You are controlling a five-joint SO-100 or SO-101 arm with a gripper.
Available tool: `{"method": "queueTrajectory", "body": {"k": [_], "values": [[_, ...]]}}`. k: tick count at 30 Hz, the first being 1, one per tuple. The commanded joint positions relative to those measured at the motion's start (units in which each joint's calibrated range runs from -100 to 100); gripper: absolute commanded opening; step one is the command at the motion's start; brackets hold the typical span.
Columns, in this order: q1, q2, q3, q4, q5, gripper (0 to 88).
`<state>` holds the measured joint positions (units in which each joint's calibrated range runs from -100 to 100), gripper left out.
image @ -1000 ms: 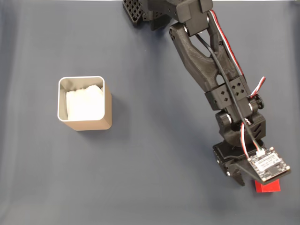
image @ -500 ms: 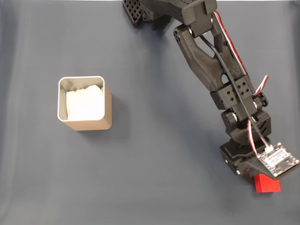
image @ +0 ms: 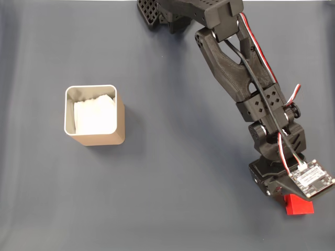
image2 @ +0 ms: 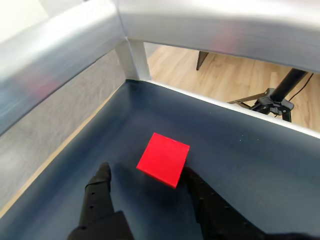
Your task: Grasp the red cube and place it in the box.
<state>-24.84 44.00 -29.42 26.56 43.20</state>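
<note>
Spread wide, the claw [image2: 145, 175] straddles the red cube [image2: 163, 159], one finger touching its side, no pinch yet. That cube [image: 299, 204] sits on the desk [image: 172, 172], well apart from the box [image: 94, 116]. Grasping and carrying remain. Since a second ago the arm has crept slightly farther from the box.

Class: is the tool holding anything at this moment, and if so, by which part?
Nothing is held. The open tool straddles the cube; one finger touches its side.
</note>
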Motion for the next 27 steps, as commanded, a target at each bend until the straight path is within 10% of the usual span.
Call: {"method": "queueTrajectory", "body": {"k": [1,27], "values": [[-0.5,-1.5,-1.2,-2.6,-1.4,35.7],[1.7,-8.1,6.3,-3.1,-0.8,24.7]]}}
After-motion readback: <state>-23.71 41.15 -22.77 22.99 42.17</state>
